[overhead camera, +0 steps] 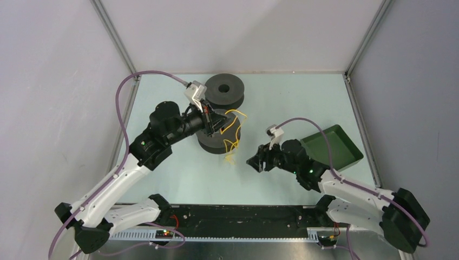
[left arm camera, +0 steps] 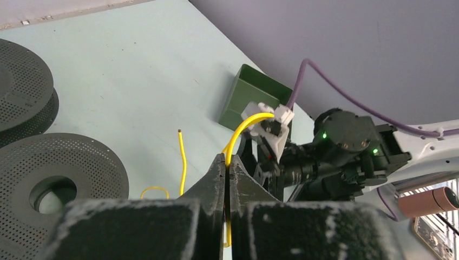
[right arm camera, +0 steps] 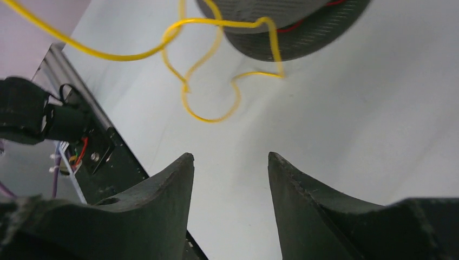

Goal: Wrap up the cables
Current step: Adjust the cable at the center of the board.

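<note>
Grip noted: we see the left gripper [left arm camera: 227,160] clamped shut on the yellow cable [left arm camera: 246,125] above the near spool [overhead camera: 211,142], slack hanging by that spool's right side, right gripper [right arm camera: 230,157] open, empty, right of it.

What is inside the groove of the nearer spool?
A red cable shows in the groove of the spool, and a yellow cable hangs in the air from the left gripper. The far side is hidden.
</note>
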